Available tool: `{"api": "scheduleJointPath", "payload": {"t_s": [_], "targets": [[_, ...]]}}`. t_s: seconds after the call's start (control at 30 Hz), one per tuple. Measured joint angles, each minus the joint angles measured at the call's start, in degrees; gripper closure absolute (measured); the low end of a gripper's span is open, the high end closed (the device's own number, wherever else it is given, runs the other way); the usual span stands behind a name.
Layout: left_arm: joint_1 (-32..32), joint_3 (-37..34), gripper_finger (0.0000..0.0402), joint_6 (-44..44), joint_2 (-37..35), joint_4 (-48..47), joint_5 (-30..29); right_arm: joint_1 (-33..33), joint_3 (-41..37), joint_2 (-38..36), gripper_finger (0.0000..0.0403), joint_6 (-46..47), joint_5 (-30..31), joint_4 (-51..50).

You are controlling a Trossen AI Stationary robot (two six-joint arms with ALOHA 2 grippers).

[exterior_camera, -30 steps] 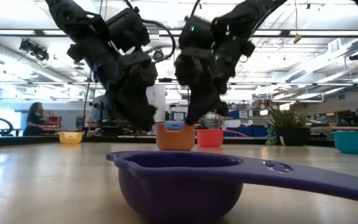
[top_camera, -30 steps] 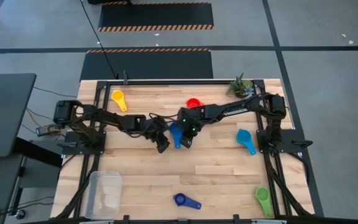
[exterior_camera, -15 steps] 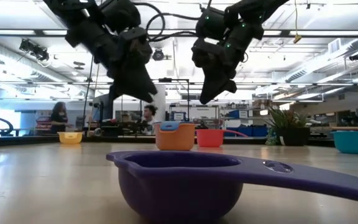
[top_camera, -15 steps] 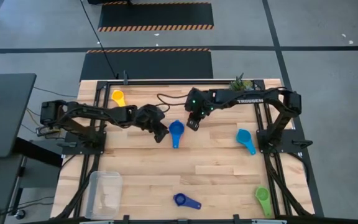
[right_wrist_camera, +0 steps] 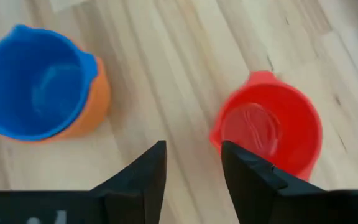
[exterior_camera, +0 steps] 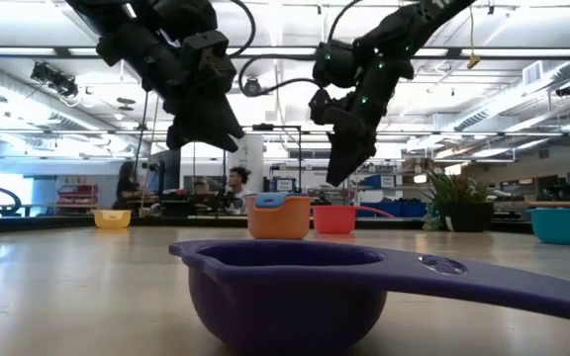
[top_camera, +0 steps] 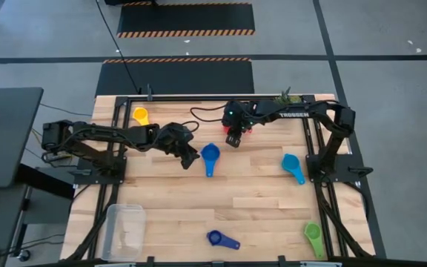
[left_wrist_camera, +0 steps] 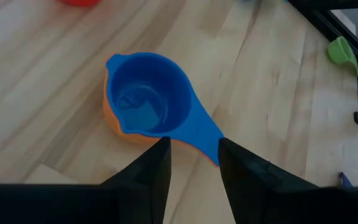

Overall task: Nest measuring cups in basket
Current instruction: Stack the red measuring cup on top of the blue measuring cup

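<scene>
Blue-in-orange is the only nesting done so far: from above, the blue cup [top_camera: 210, 154] sits between the two claws, just beside the left claw [top_camera: 189, 159] and a little off the right claw [top_camera: 234, 140], which hangs over the red cup [top_camera: 251, 127]. The yellow cup [top_camera: 141, 116], light blue cup [top_camera: 293, 166], dark blue cup [top_camera: 219, 239] and green cup [top_camera: 313, 236] lie scattered, and the basket [top_camera: 124, 231] waits well apart from both claws at the near left corner of the counter [top_camera: 258, 196].

At counter height both claws hover clear above the stacked pair, the orange cup [exterior_camera: 278, 219] under the blue.

The left wrist shows its fingers [left_wrist_camera: 146, 174] narrowly parted, empty, over the blue handle.

The right wrist shows its fingers [right_wrist_camera: 247, 168] apart and holding nothing, the red cup just ahead, the nested pair off to one side.

Likely risks: a descent onto the red rim may skid or tip the light cup, and the two arms work close enough to collide.
</scene>
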Motion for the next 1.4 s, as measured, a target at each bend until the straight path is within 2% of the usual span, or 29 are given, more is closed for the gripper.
{"api": "scheduleJointPath", "payload": {"t_s": [0.23, 0.43, 0.6, 0.7, 0.8, 0.87, 0.97, 1.17, 1.27, 1.4], "targets": [[0.00, 0.00, 0.0262, -0.04, 0.00, -0.16, 0.02, -2.27, -0.03, 4.53, 0.0242, -4.30, 0.10, -1.07], [-0.02, 0.00, 0.0262, -0.09, 0.00, -0.13, 0.02, -2.33, -0.03, 8.07, 0.0243, -9.59, 3.73, -0.40], [0.00, 0.00, 0.0262, -0.11, 0.00, -0.11, 0.00, -2.33, -0.03, 10.17, 0.0249, -11.67, 2.09, -0.12], [-0.02, 0.00, 0.0262, -0.23, 0.00, -0.13, 0.02, -1.89, -0.03, 10.13, 0.0281, -11.66, 0.66, 0.14], [-0.02, 0.00, 0.0262, -0.41, 0.00, -0.13, 0.02, -1.70, -0.05, 9.80, 0.0347, -11.34, 0.41, -0.19], [-0.02, 0.00, 0.0262, -0.44, 0.00, -0.15, 0.02, -1.73, 0.03, 9.65, 0.0385, -9.71, 0.04, -0.02], [-0.02, -0.04, 0.0262, -0.20, -0.48, -0.54, 0.02, -1.64, 0.06, 9.21, 0.0390, -8.63, -2.88, -1.48], [1.32, -0.04, 0.0262, 0.02, -5.41, -5.93, -0.14, 1.82, 1.05, 5.12, 0.0395, -2.23, -3.30, -6.09], [2.40, -0.04, 0.0262, 0.85, -9.80, -11.09, -0.57, 5.51, 5.66, 3.51, 0.0395, 4.92, 0.35, -12.81], [3.56, -0.08, 0.0262, 3.69, -16.24, -17.30, -0.57, 12.02, 15.39, 3.49, 0.0395, 15.23, 0.12, -21.53]]}}
